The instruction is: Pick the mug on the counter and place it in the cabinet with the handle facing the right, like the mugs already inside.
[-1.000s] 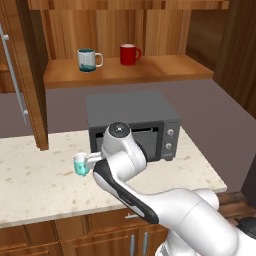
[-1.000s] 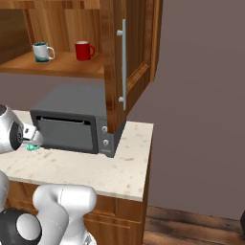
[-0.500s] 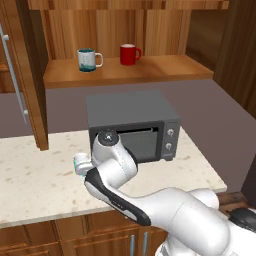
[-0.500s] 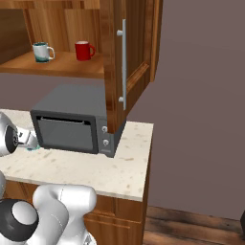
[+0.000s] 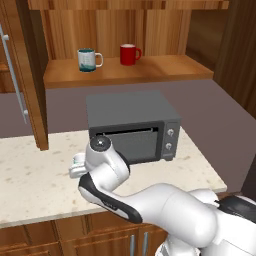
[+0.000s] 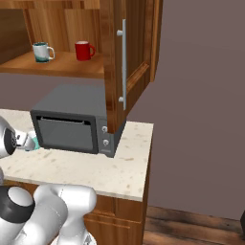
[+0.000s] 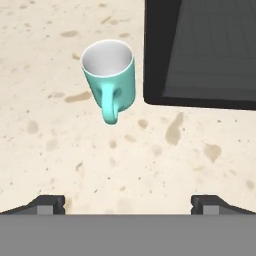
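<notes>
- Presently the mug [image 7: 111, 74] stands upright on the counter [image 7: 150, 160], just beside the front left corner of the dark toaster oven [image 7: 202, 50], close to it but apparently not touching
- Its white interior looks empty; its handle [image 7: 109, 106] points toward the hand camera, out over bare counter and away from the oven
- Gripper [image 7: 128, 205]: released, jaws spread wide, nothing between them; the two fingertips [image 7: 47, 204] sit well short of the mug, which lies ahead and slightly left of centre
- In the right base view a sliver of turquoise shows at the wrist, at the oven's front left corner
- Handling judgement: small, rigid, likely ceramic, light when empty; the glazed wall is probably slippery, so a firm centred pinch is advisable; it could chip if knocked against the oven or the shelf edge
- Recommended hold: across the body or over the rim, one finger inside and one outside, on a side clear of the loop; the loop itself is too small and round to clamp reliably
- Risk: the oven crowds one side of the mug, leaving little room for a finger there
- Destination: the cabinet [image 5: 125, 70] shelf carries the patterned mug [image 5: 87, 59] and the red mug [image 5: 128, 54], handles to the right; open shelf remains right of the red one
</notes>
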